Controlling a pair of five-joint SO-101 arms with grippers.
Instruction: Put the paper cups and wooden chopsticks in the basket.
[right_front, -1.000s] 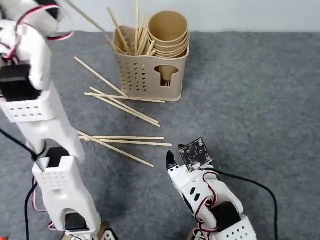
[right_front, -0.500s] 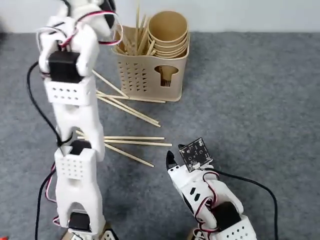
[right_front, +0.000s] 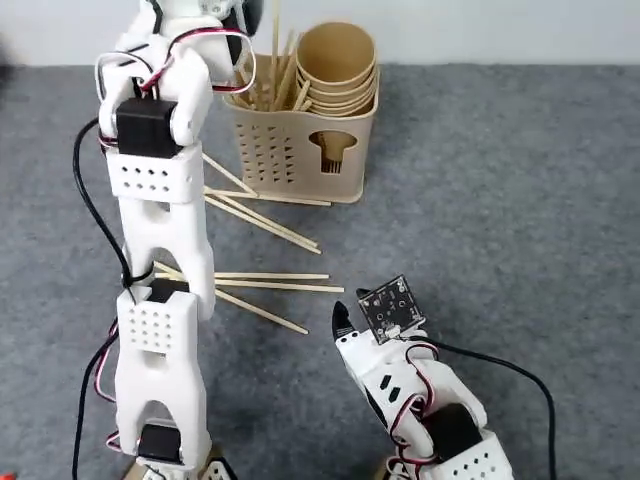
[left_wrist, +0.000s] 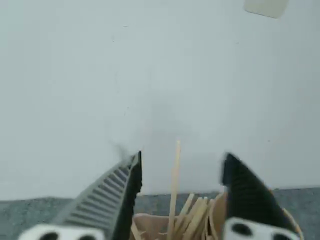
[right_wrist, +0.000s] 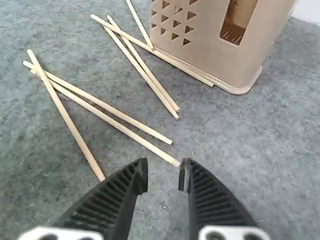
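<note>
Left claw (left_wrist: 183, 159): jaws wide apart, gripping nothing. I hold it over the basket (right_front: 290, 150), and an upright chopstick (left_wrist: 176, 170) stands free between the jaws.
Paper cups (right_front: 337, 60): stacked in the basket, beside that claw.
Right claw (right_wrist: 162, 175): slightly parted, empty, low over the worktop (right_front: 500, 200). Loose chopsticks (right_wrist: 100, 107) lie just ahead, ready for my next pick.

Stacked paper cups (right_front: 338, 55) and chopsticks (right_front: 274, 40) upright in beige basket (right_front: 290, 150); loose chopsticks (right_front: 260, 283) flat beside it.

The basket (right_front: 300, 150) is beige with patterned small holes, cups (right_front: 338, 55) tan, chopsticks (right_front: 260, 276) pale wood, tabletop (right_front: 500, 200) mottled grey, arms (right_front: 165, 230) white.
</note>
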